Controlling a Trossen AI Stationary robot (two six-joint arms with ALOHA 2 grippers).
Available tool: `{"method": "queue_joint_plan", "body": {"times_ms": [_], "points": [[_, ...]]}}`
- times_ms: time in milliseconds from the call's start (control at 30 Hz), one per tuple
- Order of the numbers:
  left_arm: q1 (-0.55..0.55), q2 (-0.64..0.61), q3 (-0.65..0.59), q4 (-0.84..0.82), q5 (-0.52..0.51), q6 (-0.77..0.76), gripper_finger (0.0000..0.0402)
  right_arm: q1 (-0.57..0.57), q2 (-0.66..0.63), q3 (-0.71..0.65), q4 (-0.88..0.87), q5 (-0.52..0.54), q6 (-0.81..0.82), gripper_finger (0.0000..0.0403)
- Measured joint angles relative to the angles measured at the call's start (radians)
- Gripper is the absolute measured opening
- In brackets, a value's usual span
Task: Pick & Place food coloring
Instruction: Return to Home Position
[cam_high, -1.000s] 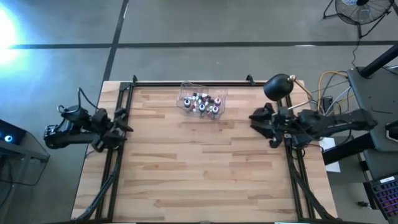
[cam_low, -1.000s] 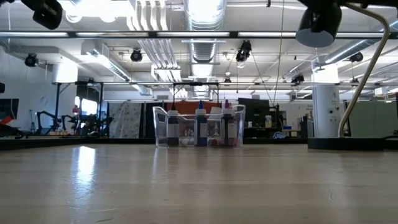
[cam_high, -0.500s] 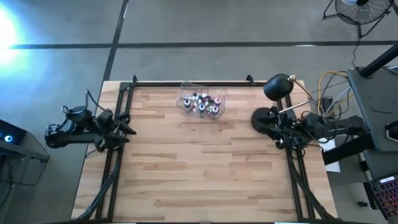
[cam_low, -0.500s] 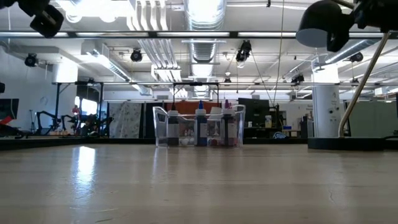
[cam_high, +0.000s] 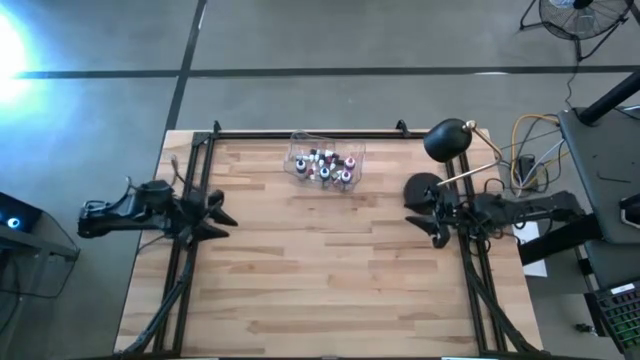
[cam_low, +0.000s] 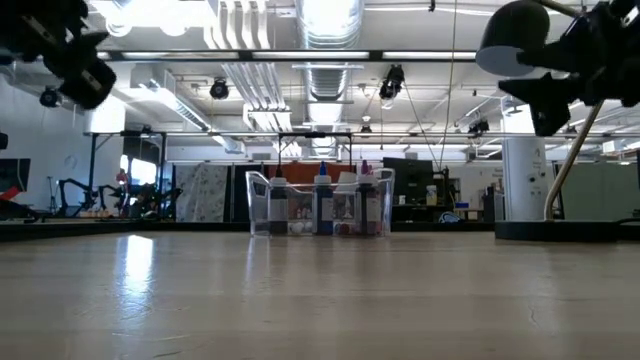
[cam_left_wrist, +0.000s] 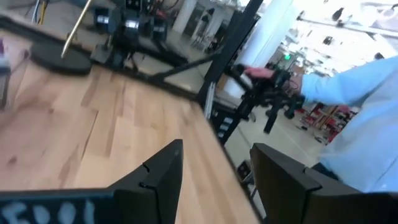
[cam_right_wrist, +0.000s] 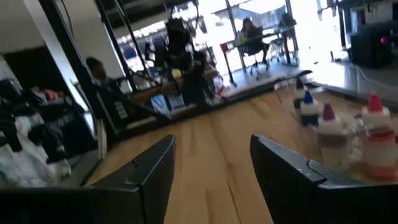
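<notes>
food coloring (cam_high: 325, 166) unmoved in far clear box (cam_high: 360, 152); left hand (cam_high: 226, 211) and right hand (cam_high: 425, 220), both spread and empty, have shifted lower.

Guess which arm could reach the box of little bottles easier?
Probably left, barely. The left gripper and right gripper are open, empty, about equally far from the box. The lamp base crowds the right one; the left has bare table ahead.

Bright ceiling lights (cam_low: 325, 18) blaze overhead and lay a pale sheen on the table (cam_low: 135, 275) toward its left. Hard white glare burns out the floor (cam_high: 40, 50) far left; the wood itself is evenly lit.
</notes>
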Motion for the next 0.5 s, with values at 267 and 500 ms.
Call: {"method": "queue_joint_plan", "body": {"times_ms": [267, 500], "points": [[0.008, -0.001, -0.187, 0.007, -0.006, 0.001, 0.0163, 0.000, -0.083, 0.001, -0.116, -0.005, 0.001, 0.0201], [0.027, -0.002, -0.194, 0.035, -0.053, 0.000, 0.0163, -0.012, -0.082, 0.001, -0.120, -0.009, 0.001, 0.0201]]}}
